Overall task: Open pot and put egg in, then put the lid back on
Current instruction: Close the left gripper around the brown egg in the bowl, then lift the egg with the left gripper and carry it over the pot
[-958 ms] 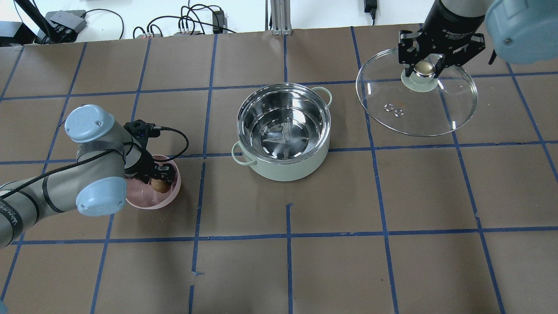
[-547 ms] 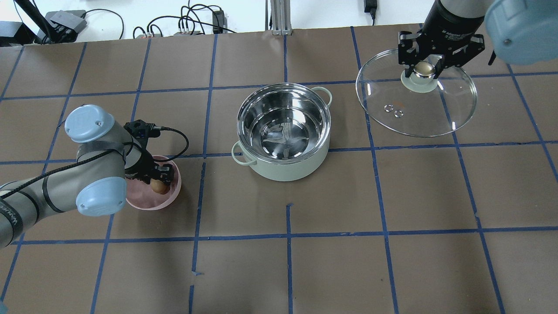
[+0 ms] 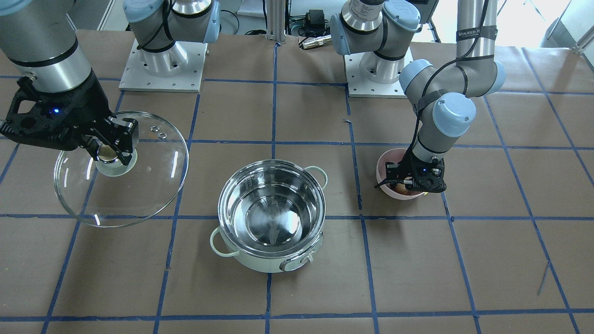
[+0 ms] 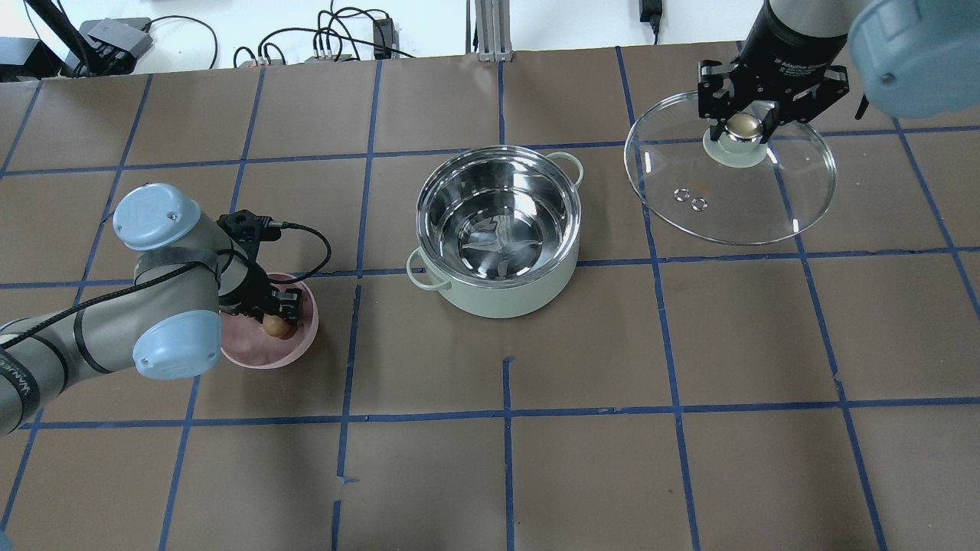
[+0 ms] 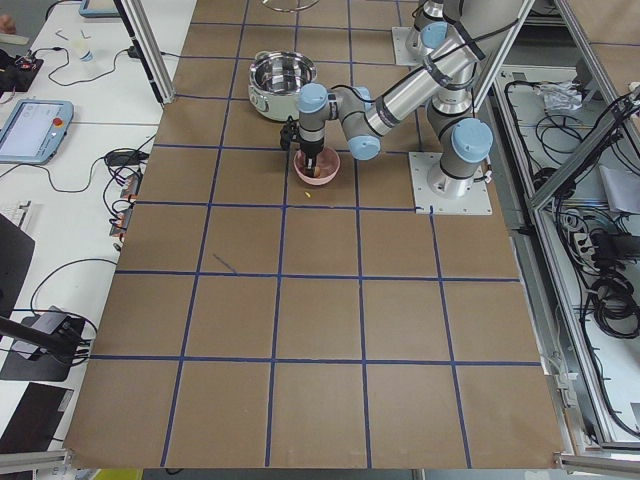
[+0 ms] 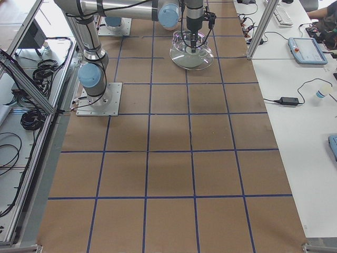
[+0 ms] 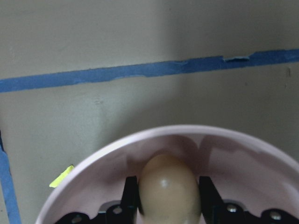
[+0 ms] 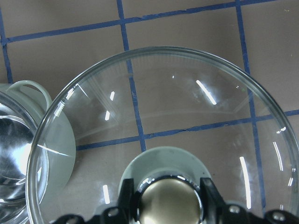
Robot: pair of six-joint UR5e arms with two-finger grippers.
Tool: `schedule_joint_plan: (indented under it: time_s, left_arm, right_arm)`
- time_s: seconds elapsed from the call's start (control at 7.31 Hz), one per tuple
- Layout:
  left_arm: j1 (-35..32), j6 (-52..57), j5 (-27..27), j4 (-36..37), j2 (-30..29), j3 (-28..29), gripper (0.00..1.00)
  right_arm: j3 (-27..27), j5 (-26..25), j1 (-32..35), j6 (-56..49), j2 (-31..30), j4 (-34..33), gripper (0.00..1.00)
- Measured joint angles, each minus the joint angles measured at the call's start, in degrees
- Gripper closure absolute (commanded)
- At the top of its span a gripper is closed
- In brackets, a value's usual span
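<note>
The mint-white pot [image 4: 521,295] stands open at the table's middle, its steel interior empty; it also shows in the front view [image 3: 260,262]. My left gripper [image 4: 277,317] reaches into a pink bowl [image 4: 298,348] and is shut on the brown egg [image 4: 277,327]. In the left wrist view the fingers press both sides of the egg [image 7: 169,189]. My right gripper [image 4: 740,126] is shut on the beige knob [image 8: 169,203] of the glass lid [image 4: 735,207]. It holds the lid to the right of the pot, apart from it; the lid also shows in the front view [image 3: 134,190].
Blue tape lines grid the brown table. Cables and power bricks [image 4: 329,42] lie beyond the far edge. The arm bases [image 3: 162,65] stand at the robot's side of the table. A small yellow scrap [image 7: 60,176] lies beside the pink bowl.
The left fingers have closed in on the egg, which shifted slightly in the bowl. The right gripper and lid have moved down a little.
</note>
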Motion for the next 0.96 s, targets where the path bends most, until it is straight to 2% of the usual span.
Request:
schedule_joint_plan:
  time_s: [0.41,0.55,0.96]
  left_arm:
    - [-0.57,-0.40,0.33,-0.70,1.41,1.15,0.98]
    - [-1.25,-0.63,0.53,-3.25,3.26,2.32,0.98]
    - [-5.34,-6.05,-0.03,-21.01,10.75,10.55,0.99]
  right_arm:
    - [-0.04,0.01,-0.05,0.00,0.01,-0.08,0.61]
    - [-0.05,-0.07,-0.13,-0.11,0.02,-0.14,0.61]
    - [-0.08,-0.72,-0.52,-0.70,0.04,-0.40,0.61]
